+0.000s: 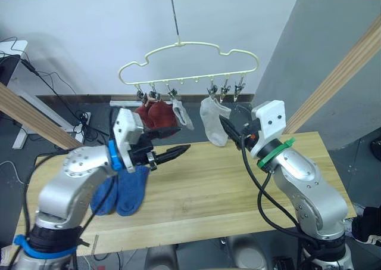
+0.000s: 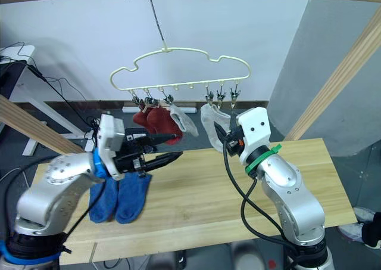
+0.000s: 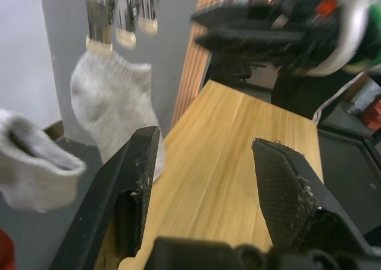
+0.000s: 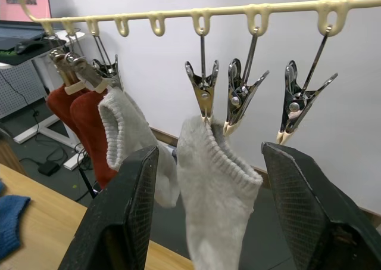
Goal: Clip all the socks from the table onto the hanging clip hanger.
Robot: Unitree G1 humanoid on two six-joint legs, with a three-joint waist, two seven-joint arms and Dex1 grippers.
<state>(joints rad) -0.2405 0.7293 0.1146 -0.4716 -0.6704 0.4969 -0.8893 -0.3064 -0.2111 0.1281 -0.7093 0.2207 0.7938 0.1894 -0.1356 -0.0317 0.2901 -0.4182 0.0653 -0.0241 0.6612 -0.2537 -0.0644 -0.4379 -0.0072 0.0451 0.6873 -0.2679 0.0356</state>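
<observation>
hanger: cream plastic clip hanger (image 1: pixel 189 64) hangs by its long hook from an overhead pole; light and free to swing when a clip is pressed.
hung so far: two red socks (image 1: pixel 156 116) and two grey socks (image 4: pixel 215 192) already clipped by their cuffs; the two clips at the robot's right end look empty.
remaining: two blue socks (image 1: pixel 122 189) lie flat side by side on the surface (image 1: pixel 226 186), near its left end, just below the left gripper.
left gripper (image 1: pixel 169 153): fingers part open, grasping nothing, held above the surface beside the blue pair.
right gripper (image 1: pixel 233 132): fingers parted, empty, raised just under the clips, close to one grey sock.
handling: soft knit, very light, limp; it will fold and droop once lifted, not slippery, not fragile.
where to hold: judged best pinched at the cuff edge, leaving a short margin of cuff free for the clip to bite.
risk: the two blue socks touch, so a deep pinch may lift both together.
</observation>
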